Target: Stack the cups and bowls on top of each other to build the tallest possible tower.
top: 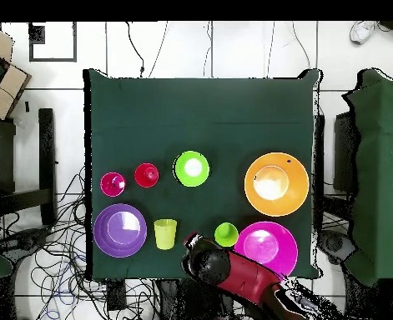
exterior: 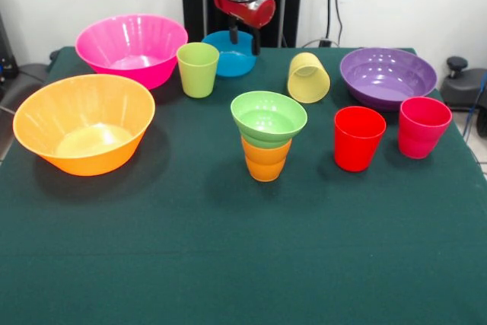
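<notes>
The tower stands mid-table: a small light green bowl [exterior: 268, 118] sits on an orange ribbed cup [exterior: 265, 159]; from overhead only the bowl [top: 191, 167] shows. My gripper [exterior: 244, 42] is open at the far edge, its fingers hanging over the right side of the small blue bowl [exterior: 227, 54]. In the overhead view my arm [top: 233, 275] hides that bowl. A lime green cup [exterior: 198, 69] stands in front of the blue bowl. A pale yellow cup [exterior: 308, 78] lies tilted on its side. The red cup [exterior: 358, 138] and pink-red cup [exterior: 423, 127] stand upright at the right.
A large pink bowl [exterior: 132, 47] sits far left and a large orange bowl [exterior: 84, 122] near left. A wide purple bowl [exterior: 388, 75] sits far right. The table has a dark green cloth [exterior: 228, 264]. Cables lie on the floor around the robot's base.
</notes>
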